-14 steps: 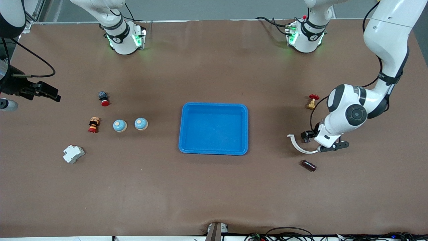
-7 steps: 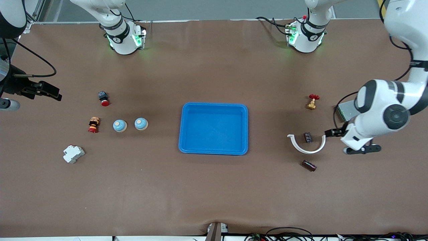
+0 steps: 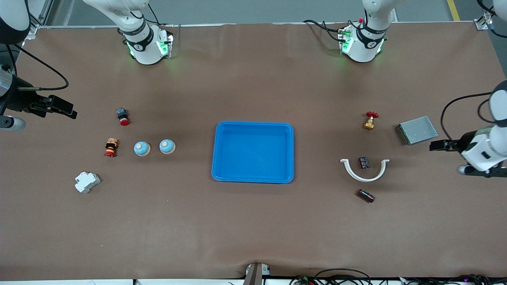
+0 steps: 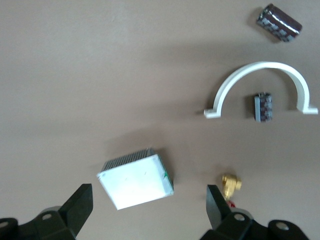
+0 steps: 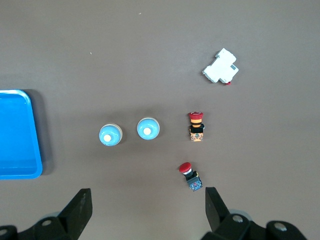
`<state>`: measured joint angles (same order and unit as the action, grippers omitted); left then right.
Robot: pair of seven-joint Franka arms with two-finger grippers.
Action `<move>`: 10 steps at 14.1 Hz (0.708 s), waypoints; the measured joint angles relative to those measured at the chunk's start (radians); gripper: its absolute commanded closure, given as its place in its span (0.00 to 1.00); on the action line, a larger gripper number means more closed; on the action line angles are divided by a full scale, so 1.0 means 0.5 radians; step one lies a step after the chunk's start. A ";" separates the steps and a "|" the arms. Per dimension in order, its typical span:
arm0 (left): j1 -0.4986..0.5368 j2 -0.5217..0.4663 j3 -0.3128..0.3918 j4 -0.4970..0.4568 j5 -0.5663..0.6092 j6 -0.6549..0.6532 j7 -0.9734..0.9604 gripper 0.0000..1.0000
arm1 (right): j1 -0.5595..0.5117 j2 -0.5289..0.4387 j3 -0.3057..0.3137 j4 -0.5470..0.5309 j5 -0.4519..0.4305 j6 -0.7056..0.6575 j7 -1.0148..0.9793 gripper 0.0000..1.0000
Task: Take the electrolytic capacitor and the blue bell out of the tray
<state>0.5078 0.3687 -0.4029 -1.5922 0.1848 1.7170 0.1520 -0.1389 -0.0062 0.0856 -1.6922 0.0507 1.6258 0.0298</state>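
Note:
Two blue bells [image 3: 141,149] [image 3: 167,146] stand side by side toward the right arm's end; the right wrist view shows them too [image 5: 110,136] [image 5: 148,128]. A dark cylindrical capacitor [image 3: 365,195] [image 4: 279,23] lies toward the left arm's end. A smaller capacitor [image 3: 364,162] [image 4: 263,106] lies inside a white arc clamp [image 3: 364,176]. My left gripper [image 3: 437,145] [image 4: 148,207] is open and empty, high over a grey box [image 3: 416,130] [image 4: 136,181]. My right gripper [image 3: 65,111] [image 5: 147,207] is open and empty, high over the table's edge at the right arm's end.
A blue tray [image 3: 253,123] sits at the middle. A brass valve [image 3: 369,120] stands beside the grey box. Two red push buttons [image 3: 122,115] [image 3: 111,147] and a white breaker [image 3: 87,182] lie near the bells.
My left arm has swung away from over the white clamp toward the table's edge at its own end, uncovering the small capacitor and the grey box. The right gripper has barely shifted.

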 measured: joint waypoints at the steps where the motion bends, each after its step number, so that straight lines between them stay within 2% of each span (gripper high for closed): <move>1: 0.009 -0.005 0.000 0.076 -0.015 -0.088 0.043 0.00 | 0.000 -0.006 0.000 0.000 0.002 0.000 0.000 0.00; 5: 0.019 -0.012 -0.004 0.332 -0.027 -0.321 0.090 0.00 | 0.000 -0.022 -0.003 0.001 0.003 -0.001 0.000 0.00; 8: -0.033 -0.037 0.001 0.389 -0.052 -0.341 0.092 0.00 | 0.000 -0.028 -0.003 0.001 0.003 -0.001 0.000 0.00; 10: -0.220 -0.066 0.145 0.418 -0.077 -0.341 0.092 0.00 | 0.000 -0.034 -0.003 0.002 0.003 -0.001 0.001 0.00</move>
<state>0.3979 0.3359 -0.3304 -1.3833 0.1464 1.5464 0.1982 -0.1390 -0.0230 0.0838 -1.6913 0.0523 1.6252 0.0301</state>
